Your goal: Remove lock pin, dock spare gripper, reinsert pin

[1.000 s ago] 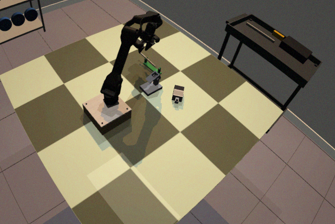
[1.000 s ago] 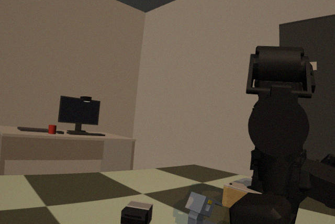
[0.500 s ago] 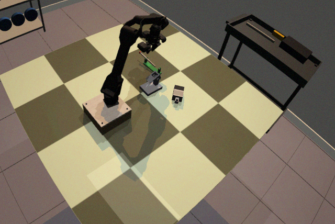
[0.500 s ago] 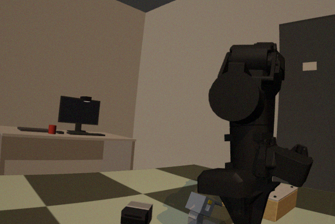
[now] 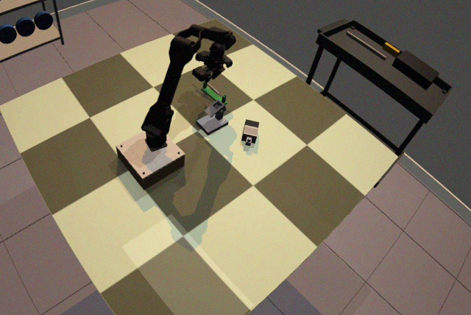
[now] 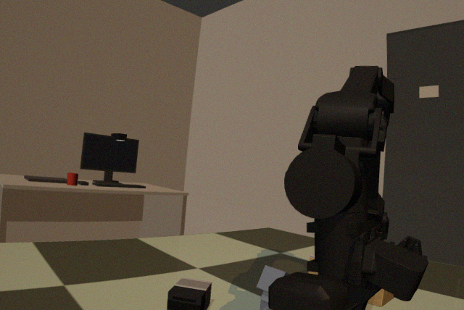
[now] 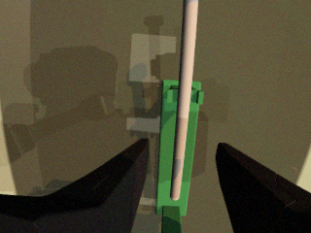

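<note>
In the top view, on the worktop (image 5: pixel 281 213) (image 6: pixel 112 261), the mount (image 5: pixel 207 124) (image 6: pixel 270 278) has the cradle (image 5: pixel 211 94) (image 7: pixel 167 146) at twelve o'clock, with the pin (image 5: pixel 212 88) (image 7: pixel 186 83) lying along it. The spare gripper (image 5: pixel 250 131) (image 6: pixel 189 295) is near four o'clock, the arm's base (image 5: pixel 127 148) (image 6: pixel 380 297) at eight.

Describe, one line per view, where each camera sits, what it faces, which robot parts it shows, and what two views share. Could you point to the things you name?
Top: high, looking obliquely down at the checkered mat (image 5: pixel 281 213); whole arm and wooden base (image 5: pixel 129 153).
Exterior: low near the mat, facing a desk (image 6: pixel 164 191) and room corner; arm and end effector, base partly hidden.
Wrist: on the arm, looking down past two dark fingers at the pin (image 7: pixel 187 63) over a green holder (image 7: pixel 169 146).
Top and wrist share the green holder.
</note>
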